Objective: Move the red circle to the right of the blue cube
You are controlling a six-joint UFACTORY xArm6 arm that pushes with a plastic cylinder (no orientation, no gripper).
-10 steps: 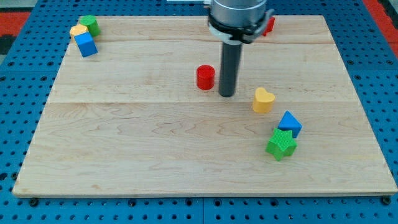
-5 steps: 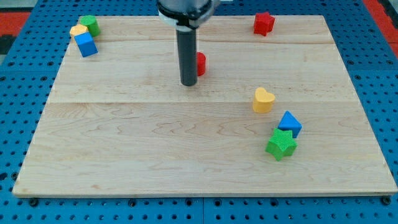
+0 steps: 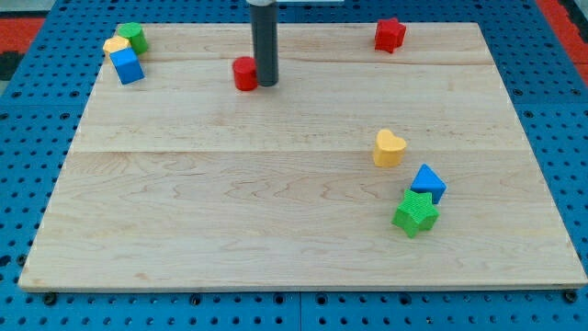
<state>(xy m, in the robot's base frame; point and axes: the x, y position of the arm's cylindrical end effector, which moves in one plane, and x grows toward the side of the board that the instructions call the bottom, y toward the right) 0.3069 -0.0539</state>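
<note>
The red circle (image 3: 244, 74) stands on the wooden board (image 3: 230, 211) near the view's top, left of centre. My tip (image 3: 265, 84) is right against its right side. The blue cube (image 3: 127, 66) sits at the top left corner, well to the left of the red circle, with a stretch of bare board between them. The rod rises straight up out of the view's top.
A green block (image 3: 134, 37) and a yellow block (image 3: 116, 45) touch the blue cube at the top left. A red star (image 3: 390, 35) is at the top right. A yellow heart (image 3: 389, 147), a blue block (image 3: 427, 183) and a green star (image 3: 415, 212) cluster at the right.
The red circle has slid up and to the left, from the board's middle toward the blue cube. My tip moved from its right side, across its front, to its right again, following it leftward.
</note>
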